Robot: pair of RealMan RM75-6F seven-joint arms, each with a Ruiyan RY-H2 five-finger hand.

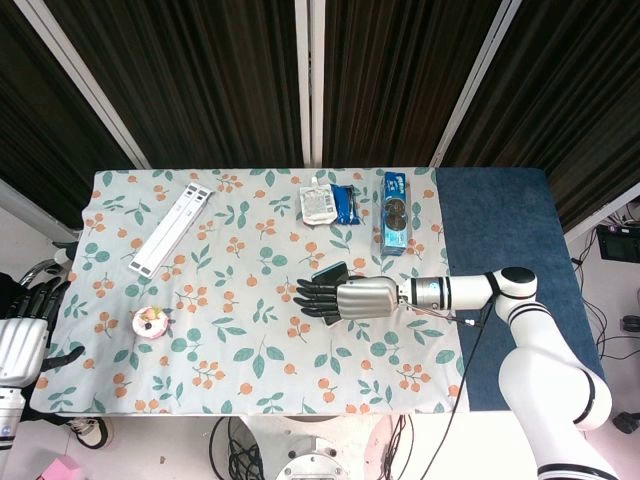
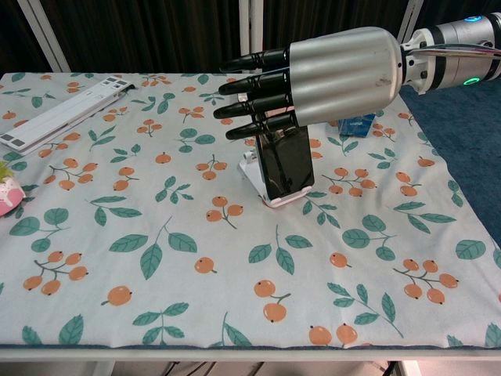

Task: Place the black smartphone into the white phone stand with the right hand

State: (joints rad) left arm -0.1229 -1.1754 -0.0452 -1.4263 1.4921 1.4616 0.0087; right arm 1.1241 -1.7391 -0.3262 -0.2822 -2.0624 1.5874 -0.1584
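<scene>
The black smartphone leans upright in the white phone stand at mid-table; the smartphone shows in the head view too. My right hand hovers just in front of and above it, fingers stretched out flat and apart, holding nothing. In the head view the right hand sits just near-side of the phone, pointing left. My left hand hangs off the table's left edge, fingers apart and empty.
A long white strip lies at the far left. A small pink-topped cup stands near the left front. A white packet, a dark blue packet and a blue cookie pack lie along the back. A blue mat covers the right side.
</scene>
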